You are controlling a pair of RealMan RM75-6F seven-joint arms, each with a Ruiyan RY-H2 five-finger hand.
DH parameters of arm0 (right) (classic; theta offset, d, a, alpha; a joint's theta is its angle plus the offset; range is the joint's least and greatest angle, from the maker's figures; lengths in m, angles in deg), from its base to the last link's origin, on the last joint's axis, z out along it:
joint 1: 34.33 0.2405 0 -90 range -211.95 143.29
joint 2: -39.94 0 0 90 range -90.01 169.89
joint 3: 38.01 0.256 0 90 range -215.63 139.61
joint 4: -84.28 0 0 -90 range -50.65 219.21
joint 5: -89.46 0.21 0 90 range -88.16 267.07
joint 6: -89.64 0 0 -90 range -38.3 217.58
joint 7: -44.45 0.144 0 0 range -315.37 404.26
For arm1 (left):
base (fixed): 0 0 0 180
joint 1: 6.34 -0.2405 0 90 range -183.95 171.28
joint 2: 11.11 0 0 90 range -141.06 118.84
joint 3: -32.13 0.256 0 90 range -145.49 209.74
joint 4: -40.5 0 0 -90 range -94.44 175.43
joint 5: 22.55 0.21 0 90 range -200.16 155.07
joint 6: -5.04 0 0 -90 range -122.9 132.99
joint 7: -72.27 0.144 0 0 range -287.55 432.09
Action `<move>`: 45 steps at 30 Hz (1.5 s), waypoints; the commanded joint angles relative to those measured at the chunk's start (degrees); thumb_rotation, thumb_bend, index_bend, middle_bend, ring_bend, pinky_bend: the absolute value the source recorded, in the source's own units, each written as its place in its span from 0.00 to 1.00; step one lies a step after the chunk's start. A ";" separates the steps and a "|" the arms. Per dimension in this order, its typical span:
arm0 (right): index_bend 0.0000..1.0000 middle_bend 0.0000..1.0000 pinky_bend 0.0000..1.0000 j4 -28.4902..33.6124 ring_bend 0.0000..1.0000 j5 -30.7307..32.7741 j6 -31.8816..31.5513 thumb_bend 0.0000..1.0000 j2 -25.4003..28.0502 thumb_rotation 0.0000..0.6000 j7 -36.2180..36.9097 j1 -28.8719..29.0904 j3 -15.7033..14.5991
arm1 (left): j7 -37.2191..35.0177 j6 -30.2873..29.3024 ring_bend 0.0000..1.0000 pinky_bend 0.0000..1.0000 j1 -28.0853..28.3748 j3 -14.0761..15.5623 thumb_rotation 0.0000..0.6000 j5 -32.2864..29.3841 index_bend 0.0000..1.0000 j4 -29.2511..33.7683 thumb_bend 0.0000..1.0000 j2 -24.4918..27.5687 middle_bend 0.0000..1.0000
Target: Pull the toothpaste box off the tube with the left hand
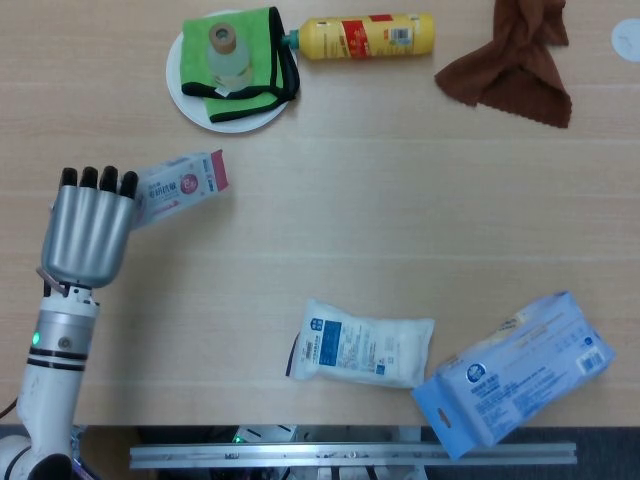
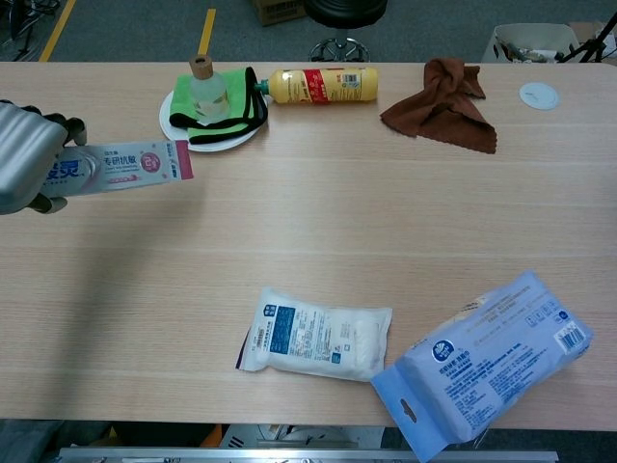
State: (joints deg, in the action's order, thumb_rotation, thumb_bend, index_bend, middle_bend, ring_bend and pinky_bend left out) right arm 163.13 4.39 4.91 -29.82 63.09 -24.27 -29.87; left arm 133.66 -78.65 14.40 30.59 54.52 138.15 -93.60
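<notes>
My left hand (image 1: 88, 232) (image 2: 24, 154) grips one end of the white and pink toothpaste box (image 1: 182, 186) (image 2: 120, 167) and holds it in the air above the left side of the table. The box points to the right, roughly level in the chest view, its pink end free. My fingers (image 1: 96, 180) wrap over the held end and hide it. No tube shows outside the box. My right hand is in neither view.
A white plate (image 1: 192, 102) with a green cloth and a small bottle (image 1: 224, 45) sits at the back left, close to the box's free end. A yellow bottle (image 1: 365, 37), a brown cloth (image 1: 510, 60), a white pouch (image 1: 362, 343) and a blue wipes pack (image 1: 515, 372) also lie on the table.
</notes>
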 commanded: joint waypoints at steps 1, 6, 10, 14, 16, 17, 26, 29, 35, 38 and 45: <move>0.39 0.34 0.34 0.07 0.26 0.01 0.04 0.08 0.01 1.00 -0.11 0.02 0.00 | 1.63 0.68 0.46 0.51 0.88 0.82 1.00 1.72 0.42 0.94 0.06 2.55 0.51; 0.39 0.34 0.34 0.19 0.26 -0.03 0.04 0.08 0.02 1.00 -0.26 0.04 0.00 | 1.64 3.29 0.45 0.50 1.48 0.96 1.00 1.07 0.40 4.09 0.06 6.36 0.50; 0.39 0.34 0.34 0.16 0.26 0.06 0.13 0.08 0.00 1.00 -0.27 0.02 -0.02 | 0.39 7.65 0.44 0.50 2.53 2.06 1.00 0.11 0.39 6.05 0.06 9.75 0.49; 0.39 0.34 0.34 0.23 0.26 0.06 0.15 0.08 -0.01 1.00 -0.39 0.00 -0.06 | -0.38 10.30 0.44 0.50 3.37 2.77 1.00 0.09 0.39 6.91 0.06 11.80 0.49; 0.39 0.34 0.34 0.26 0.26 0.09 0.16 0.08 -0.03 1.00 -0.39 0.00 -0.05 | -0.67 10.34 0.44 0.50 3.49 2.75 1.00 0.60 0.39 6.79 0.06 12.01 0.49; 0.39 0.34 0.34 0.26 0.26 0.12 0.19 0.08 -0.03 1.00 -0.39 0.00 -0.04 | -0.98 10.28 0.44 0.50 3.48 2.73 1.00 0.84 0.39 6.74 0.06 12.08 0.50; 0.39 0.34 0.34 0.13 0.26 0.14 0.16 0.08 -0.13 1.00 -0.23 -0.08 -0.07 | -3.30 7.16 0.44 0.50 2.25 1.72 1.00 2.52 0.40 6.46 0.06 12.35 0.50; 0.39 0.34 0.34 0.19 0.26 0.08 0.07 0.08 -0.15 1.00 -0.26 -0.10 -0.07 | -8.01 6.84 0.44 0.51 1.42 1.16 1.00 1.45 0.40 7.20 0.06 11.84 0.50; 0.39 0.34 0.34 0.65 0.26 0.07 -0.01 0.08 0.02 1.00 -0.55 -0.18 -0.08 | -25.83 8.69 0.38 0.47 -0.06 -0.54 1.00 -1.98 0.32 7.98 0.06 11.48 0.42; 0.39 0.34 0.34 0.93 0.26 0.05 0.06 0.08 0.08 1.00 -0.89 -0.12 -0.08 | -32.13 10.09 0.25 0.36 -0.40 -0.77 1.00 -2.72 0.26 7.44 0.06 11.60 0.27; 0.39 0.34 0.34 1.69 0.26 -0.09 0.04 0.08 0.29 1.00 -1.58 -0.06 -0.09 | -40.06 11.17 0.01 0.15 -0.81 -1.15 1.00 -2.25 0.10 5.27 0.05 11.36 0.00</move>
State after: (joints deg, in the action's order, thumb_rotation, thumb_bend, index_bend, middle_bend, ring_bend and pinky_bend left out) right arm 164.78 4.30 4.94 -29.55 61.53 -24.34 -29.96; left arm 95.06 -67.96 13.95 29.79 52.34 144.22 -82.07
